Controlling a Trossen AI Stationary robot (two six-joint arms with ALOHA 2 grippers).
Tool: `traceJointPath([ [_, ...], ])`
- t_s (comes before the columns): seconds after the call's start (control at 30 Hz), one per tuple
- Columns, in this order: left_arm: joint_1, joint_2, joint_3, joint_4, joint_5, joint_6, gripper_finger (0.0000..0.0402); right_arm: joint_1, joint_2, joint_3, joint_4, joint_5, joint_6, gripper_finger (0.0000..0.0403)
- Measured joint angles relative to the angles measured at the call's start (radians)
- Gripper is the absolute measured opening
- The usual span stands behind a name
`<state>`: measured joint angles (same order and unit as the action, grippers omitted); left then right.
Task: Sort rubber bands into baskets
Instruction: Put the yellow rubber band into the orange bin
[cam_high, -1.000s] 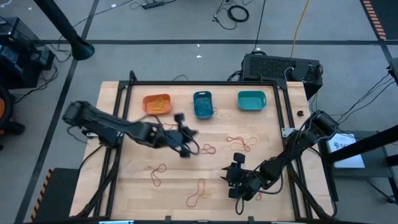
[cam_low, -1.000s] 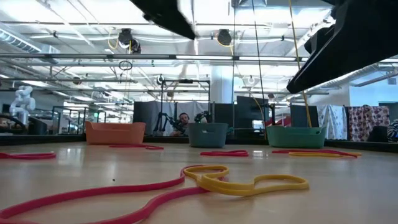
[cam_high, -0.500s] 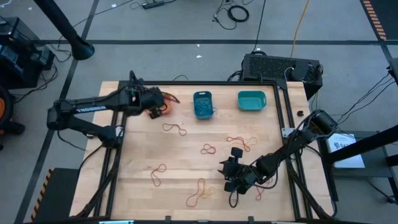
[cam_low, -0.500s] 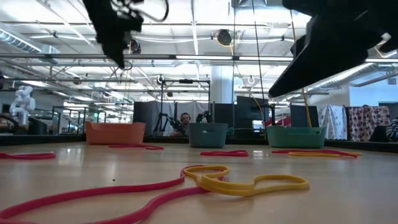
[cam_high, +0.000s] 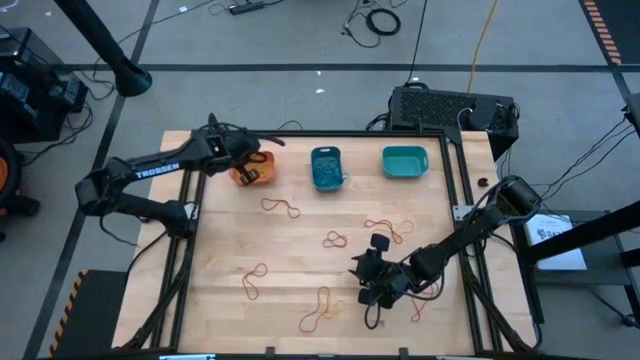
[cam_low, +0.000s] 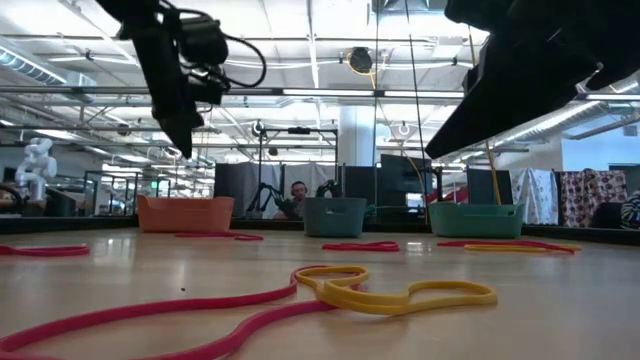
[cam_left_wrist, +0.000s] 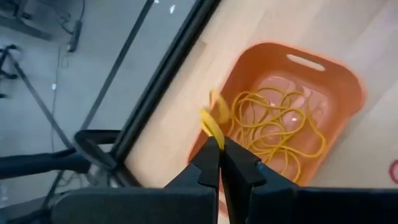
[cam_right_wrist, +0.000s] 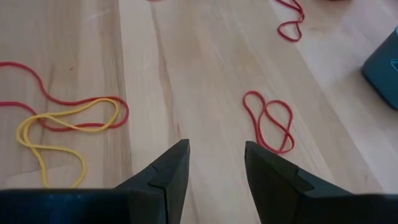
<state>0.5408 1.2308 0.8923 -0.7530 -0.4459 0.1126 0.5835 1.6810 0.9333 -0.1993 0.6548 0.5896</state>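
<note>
The orange basket (cam_high: 268, 176) stands at the far left of the table, with the blue basket (cam_high: 327, 167) and the teal basket (cam_high: 404, 162) to its right. My left gripper (cam_high: 256, 170) hovers over the orange basket, shut on a yellow rubber band (cam_left_wrist: 210, 123); more yellow bands (cam_left_wrist: 280, 121) lie inside. My right gripper (cam_high: 368, 278) stands open above the near right part of the table, with bare wood between its fingers (cam_right_wrist: 216, 158). Loose red bands (cam_high: 283, 207) (cam_high: 335, 239) and a yellow band (cam_high: 322, 308) lie flat on the table. My left gripper pinches the yellow rubber band between its two fingertips (cam_left_wrist: 219, 149), slanting down from the table's left. A short loop of the band (cam_left_wrist: 208, 118) sticks out past the fingertips. It is lifted clear, above the orange basket's rim.
A red band (cam_right_wrist: 270, 118) and a yellow band over a red one (cam_right_wrist: 50, 134) lie ahead of my right gripper. More red and yellow bands (cam_high: 388, 228) lie mid-right, and another red band (cam_high: 252, 280) near left. Black rails frame the table's sides.
My left gripper has swung from the table's middle toward the far left, turning as it went, and now hangs over the orange basket, still shut on the yellow band. My right gripper has edged slightly toward the table's left.
</note>
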Motion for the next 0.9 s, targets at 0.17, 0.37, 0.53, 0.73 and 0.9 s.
traceJointPath([
  [0.17,0.002,0.009,-0.066,0.029,0.036,-0.022,0.0008,0.0,0.0,0.0,0.0,-0.002,0.0,0.0148],
  [0.37,-0.017,0.011,-0.109,0.031,0.261,-0.056,0.0008,0.0,0.0,0.0,0.0,-0.002,0.0,0.0148],
  [0.53,-0.058,0.011,-0.106,0.037,0.363,-0.08,0.0008,-0.001,0.0,0.0,0.0,-0.001,0.0,0.0148],
  [0.73,-0.079,0.011,-0.052,0.03,0.331,-0.08,0.0009,0.0,0.0,0.0,0.0,-0.001,0.0,0.0148],
  [0.9,-0.078,0.011,-0.032,0.034,0.24,-0.077,0.0009,0.0,0.0,0.0,0.0,-0.001,0.0,0.0148],
])
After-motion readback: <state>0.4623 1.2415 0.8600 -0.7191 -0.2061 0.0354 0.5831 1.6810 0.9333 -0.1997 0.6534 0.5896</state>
